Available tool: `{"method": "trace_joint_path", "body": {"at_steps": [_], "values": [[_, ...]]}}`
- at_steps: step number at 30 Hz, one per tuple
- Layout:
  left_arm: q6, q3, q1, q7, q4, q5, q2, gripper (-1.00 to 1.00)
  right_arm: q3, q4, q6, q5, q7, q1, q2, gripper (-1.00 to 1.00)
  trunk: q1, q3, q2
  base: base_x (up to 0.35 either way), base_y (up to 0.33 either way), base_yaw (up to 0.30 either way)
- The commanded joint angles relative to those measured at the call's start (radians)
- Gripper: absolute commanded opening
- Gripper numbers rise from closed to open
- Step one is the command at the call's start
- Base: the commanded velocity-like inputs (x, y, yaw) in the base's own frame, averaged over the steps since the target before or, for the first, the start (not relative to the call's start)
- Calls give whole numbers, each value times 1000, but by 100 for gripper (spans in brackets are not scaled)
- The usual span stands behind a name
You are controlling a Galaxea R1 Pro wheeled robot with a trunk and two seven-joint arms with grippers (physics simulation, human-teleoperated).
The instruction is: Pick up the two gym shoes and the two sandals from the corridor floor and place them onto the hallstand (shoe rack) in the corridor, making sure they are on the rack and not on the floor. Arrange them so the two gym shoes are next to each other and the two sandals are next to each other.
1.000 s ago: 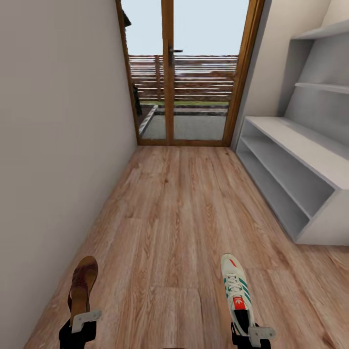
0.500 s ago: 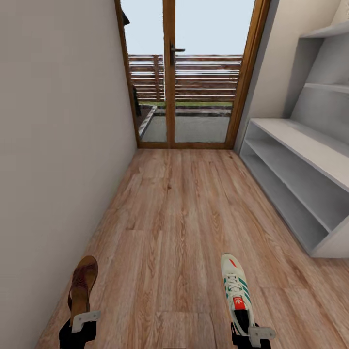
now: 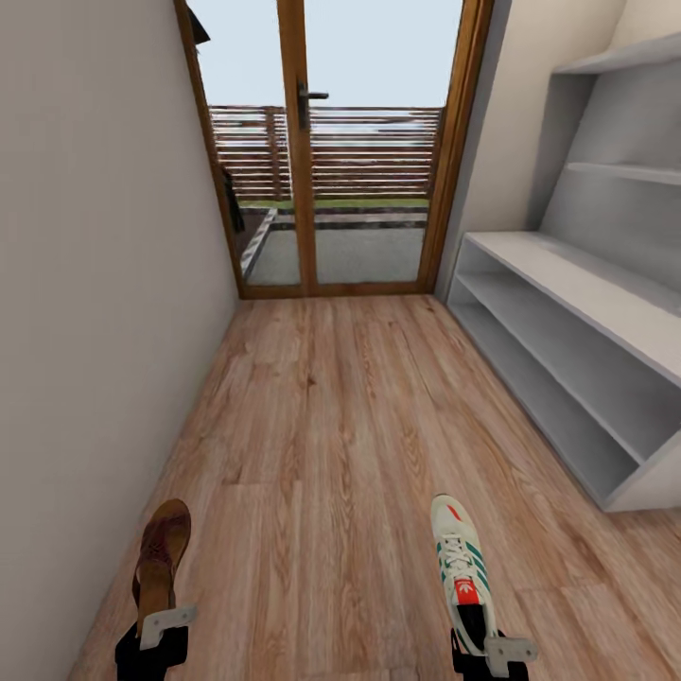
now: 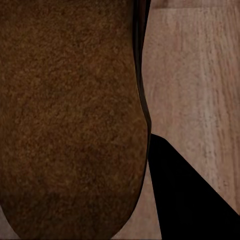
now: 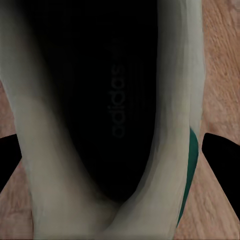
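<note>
One brown sandal (image 3: 161, 556) is held out over the corridor floor (image 3: 331, 426) at the lower left of the head view, with my left gripper (image 3: 157, 632) shut on its heel end. In the left wrist view the sandal's (image 4: 70, 115) brown surface is very close, with a black finger (image 4: 192, 202) beside it. A white gym shoe (image 3: 461, 566) with green stripes and a red tongue sits in my right gripper (image 3: 488, 653), which is shut on its heel. The gym shoe's (image 5: 105, 115) dark opening shows in the right wrist view. The hallstand (image 3: 577, 284) stands along the right wall, its shelves bare.
A wood-framed glass door (image 3: 326, 142) closes the corridor's far end. A plain grey wall (image 3: 85, 284) runs close along the left. Open plank floor stretches ahead between wall and hallstand.
The whole picture has shifted: the door now sits further left and the hallstand nearer, so the camera has moved. Both grippers keep their shoes, unchanged in the view.
</note>
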Motion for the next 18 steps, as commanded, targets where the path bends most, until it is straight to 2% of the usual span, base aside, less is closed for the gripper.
{"method": "trace_joint_path", "body": {"at_steps": [1,18], "values": [[-3,-3,0,1,0,7,0,-100,8,0,-3,-6,-6,-1,-1,-100,0,-1,0,333,101,-19],[-3,-3,0,1,0,7,0,-100,8,0,-4,-6,-8,-1,-1,-100,0,-1,0,334,92,-2]]}}
